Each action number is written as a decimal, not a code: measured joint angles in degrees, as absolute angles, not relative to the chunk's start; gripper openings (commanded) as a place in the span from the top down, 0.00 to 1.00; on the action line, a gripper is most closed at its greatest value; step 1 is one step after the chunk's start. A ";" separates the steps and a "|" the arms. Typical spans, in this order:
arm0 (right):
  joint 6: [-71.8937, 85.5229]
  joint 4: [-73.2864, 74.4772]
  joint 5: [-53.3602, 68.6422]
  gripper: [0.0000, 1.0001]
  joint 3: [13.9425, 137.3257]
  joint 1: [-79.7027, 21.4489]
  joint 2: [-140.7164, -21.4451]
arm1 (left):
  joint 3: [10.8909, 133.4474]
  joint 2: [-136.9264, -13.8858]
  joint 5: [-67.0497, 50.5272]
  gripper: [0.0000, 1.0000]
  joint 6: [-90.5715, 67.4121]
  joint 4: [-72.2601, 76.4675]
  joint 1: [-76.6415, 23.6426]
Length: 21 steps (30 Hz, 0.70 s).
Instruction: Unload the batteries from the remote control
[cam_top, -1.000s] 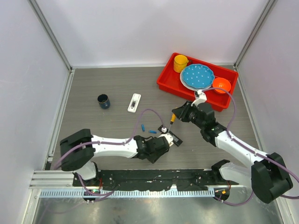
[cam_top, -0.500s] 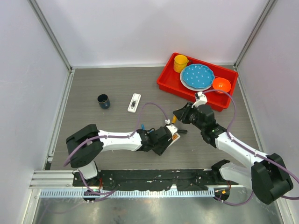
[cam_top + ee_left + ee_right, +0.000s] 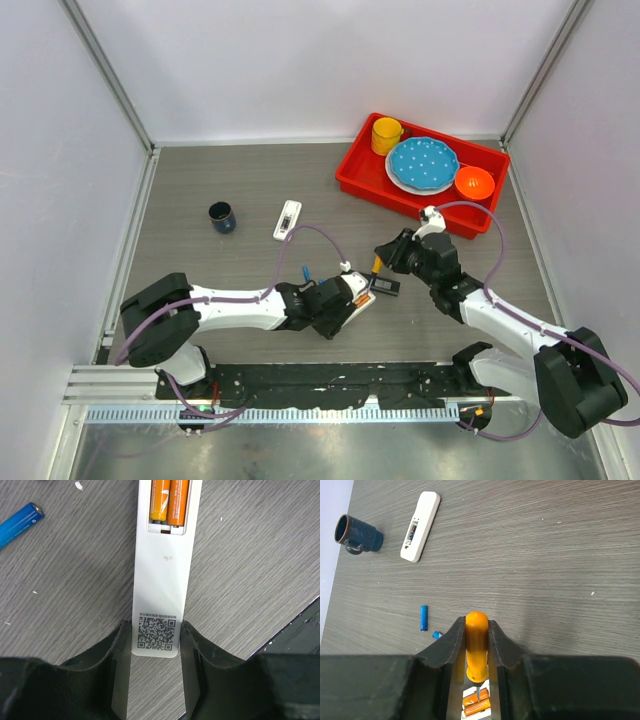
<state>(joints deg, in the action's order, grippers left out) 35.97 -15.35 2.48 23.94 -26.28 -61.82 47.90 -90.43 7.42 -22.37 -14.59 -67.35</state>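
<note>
Our right gripper (image 3: 476, 624), clamped on the orange screwdriver (image 3: 477, 650), has dropped over the white remote control (image 3: 162, 570), gripped endwise by our left gripper (image 3: 154, 630); its tip seemingly meets the orange batteries (image 3: 170, 500) seated inside; blue batteries (image 3: 423, 617) lie beside the remote.

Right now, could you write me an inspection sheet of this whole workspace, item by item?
Surface: grey wood-grain table, a few pale specks.
Job's things: white remote, bay open, two orange batteries inside; two blue batteries loose on the table.
Clutter: second remote, dark mug, red tray holding yellow cup, dotted blue plate, orange bowl.
Grippers: left gripper closed on the white remote's end; right gripper closed on an orange-handled screwdriver, tip over the orange batteries.
Cables: purple cables loop over both arms.
Surroundings: plain pale walls, metal corner posts.
</note>
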 measured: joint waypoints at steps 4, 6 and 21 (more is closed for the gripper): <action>36.16 -16.38 2.09 0.99 23.24 -26.13 -61.89 | 47.62 -90.21 7.18 1.00 -22.55 -14.48 -67.31; 36.23 -16.82 1.85 0.99 23.18 -26.09 -62.06 | 47.62 -90.21 7.01 1.00 -22.57 -14.44 -67.31; 36.51 -21.08 1.32 0.99 21.67 -26.02 -65.04 | 47.59 -90.21 6.26 1.00 -23.09 -14.39 -67.09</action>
<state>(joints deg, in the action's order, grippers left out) 36.51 -21.08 1.32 21.67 -26.02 -65.04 47.59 -90.21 6.26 -23.09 -14.39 -67.09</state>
